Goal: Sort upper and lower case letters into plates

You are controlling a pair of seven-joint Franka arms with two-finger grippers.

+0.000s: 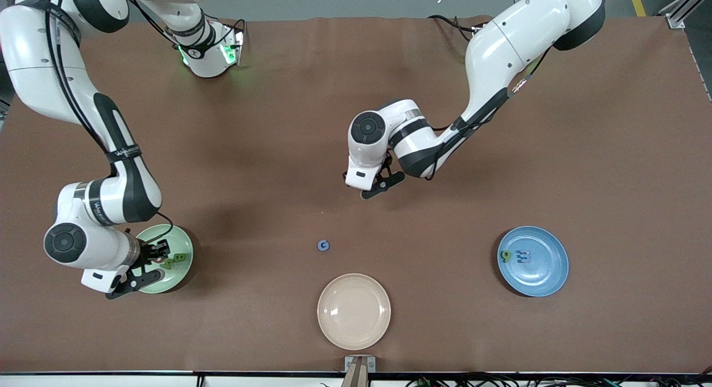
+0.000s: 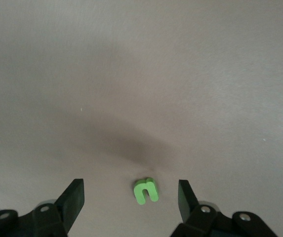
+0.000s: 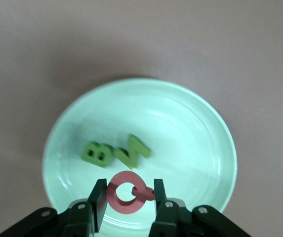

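My right gripper hangs over the mint green plate at the right arm's end of the table. It is shut on a red letter Q, with its fingers pressed on both edges. Two green capital letters, a B and a Z-like shape, lie in that plate. My left gripper is low over the table's middle, open, with a small green lowercase n on the cloth between its fingers. The blue plate holds a green letter and a blue letter.
A cream-beige plate sits near the front edge at the middle. A small blue letter G lies on the brown cloth between it and the left gripper. The right arm's base stands at the table's back.
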